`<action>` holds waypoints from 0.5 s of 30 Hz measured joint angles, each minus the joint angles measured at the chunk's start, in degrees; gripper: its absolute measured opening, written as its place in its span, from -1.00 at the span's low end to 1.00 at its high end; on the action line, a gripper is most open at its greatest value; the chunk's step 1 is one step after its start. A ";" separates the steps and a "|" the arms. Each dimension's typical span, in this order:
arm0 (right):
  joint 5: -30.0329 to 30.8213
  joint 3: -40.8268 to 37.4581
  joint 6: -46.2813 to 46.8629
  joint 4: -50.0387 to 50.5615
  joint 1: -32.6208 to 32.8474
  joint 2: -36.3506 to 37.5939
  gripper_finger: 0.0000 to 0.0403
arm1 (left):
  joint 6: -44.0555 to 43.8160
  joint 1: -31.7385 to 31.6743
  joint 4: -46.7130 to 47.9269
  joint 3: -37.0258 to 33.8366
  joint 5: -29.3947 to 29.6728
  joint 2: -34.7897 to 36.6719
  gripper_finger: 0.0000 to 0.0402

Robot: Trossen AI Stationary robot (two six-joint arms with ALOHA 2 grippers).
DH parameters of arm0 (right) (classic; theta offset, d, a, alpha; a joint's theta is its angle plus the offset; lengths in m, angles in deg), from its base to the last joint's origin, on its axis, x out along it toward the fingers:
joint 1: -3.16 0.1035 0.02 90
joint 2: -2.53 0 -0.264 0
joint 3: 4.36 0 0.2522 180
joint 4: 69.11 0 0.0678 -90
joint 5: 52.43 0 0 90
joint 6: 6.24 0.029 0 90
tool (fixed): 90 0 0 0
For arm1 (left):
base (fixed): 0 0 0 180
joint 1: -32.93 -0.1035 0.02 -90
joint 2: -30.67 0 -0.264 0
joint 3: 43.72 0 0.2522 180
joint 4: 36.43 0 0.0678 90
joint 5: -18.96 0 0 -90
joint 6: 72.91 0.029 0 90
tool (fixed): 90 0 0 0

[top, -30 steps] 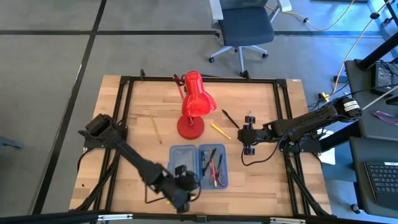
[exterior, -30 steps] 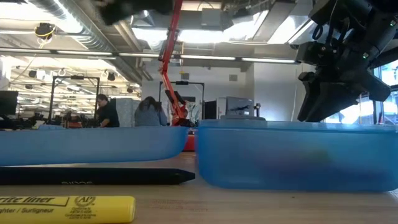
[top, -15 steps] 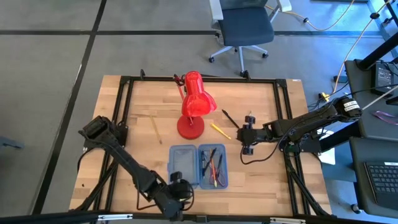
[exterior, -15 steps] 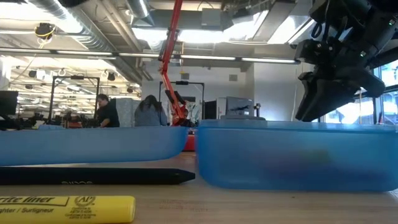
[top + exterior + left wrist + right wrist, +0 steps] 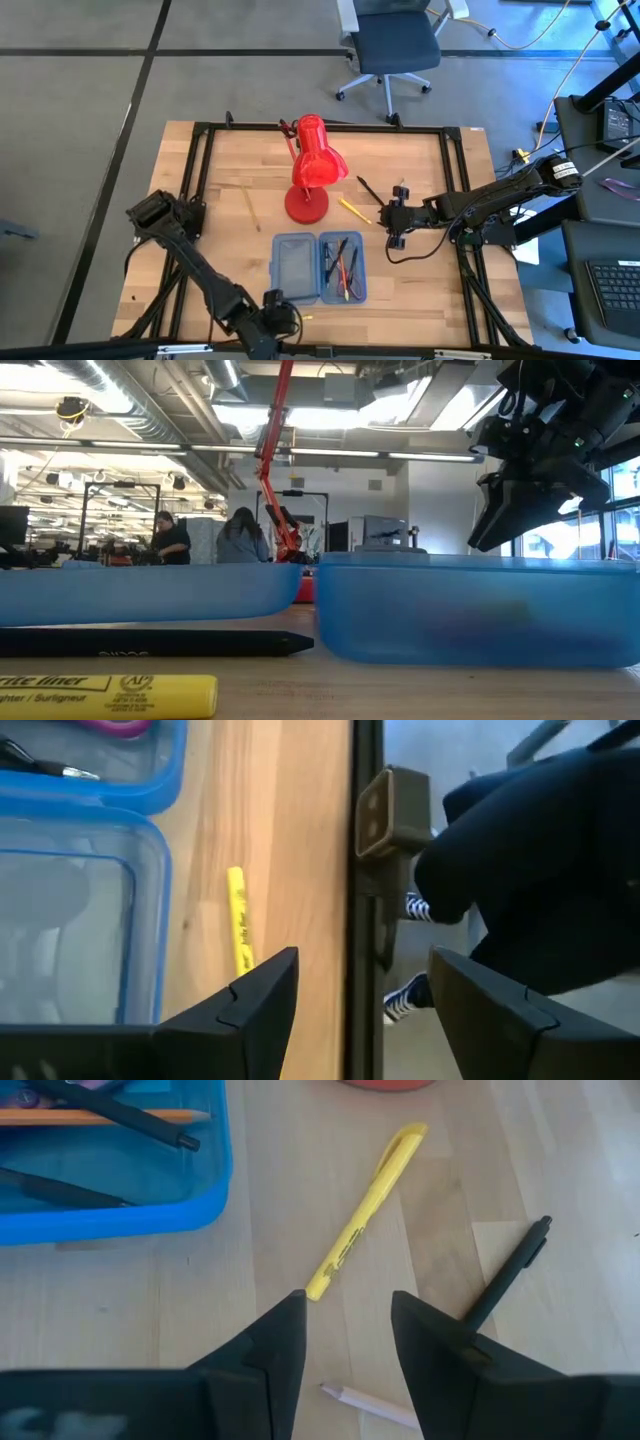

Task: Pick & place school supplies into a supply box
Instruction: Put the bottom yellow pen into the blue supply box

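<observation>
Supply box (image 5: 470, 610) walls blur its contents in the low view.

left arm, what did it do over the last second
The left end effector drew back from over the supply box toward the table's near edge, jaws open and empty. The right end effector, red lamp and supplies stayed put.

Red desk lamp (image 5: 313, 165) blocks the far side of the supply box (image 5: 319, 267); bare table (image 5: 420, 285) lies open to its right, loose yellow highlighter (image 5: 353, 210) between lamp and right end effector.
</observation>
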 joint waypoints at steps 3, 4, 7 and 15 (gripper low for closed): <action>0.00 0.01 0.02 -0.04 0.00 0.00 -0.24 | -2.10 0.80 0.20 0.01 1.15 -0.84 0.07; 0.00 0.02 0.13 -0.02 0.00 0.00 -0.24 | -2.59 1.07 1.12 0.01 1.49 -1.39 0.07; 0.00 0.02 0.13 -0.16 0.00 0.00 -0.24 | -4.72 1.58 3.15 0.01 1.57 -3.06 0.07; 0.00 0.02 0.07 -1.92 0.01 0.00 -0.24 | -12.47 1.62 9.90 0.01 0.04 -6.43 0.03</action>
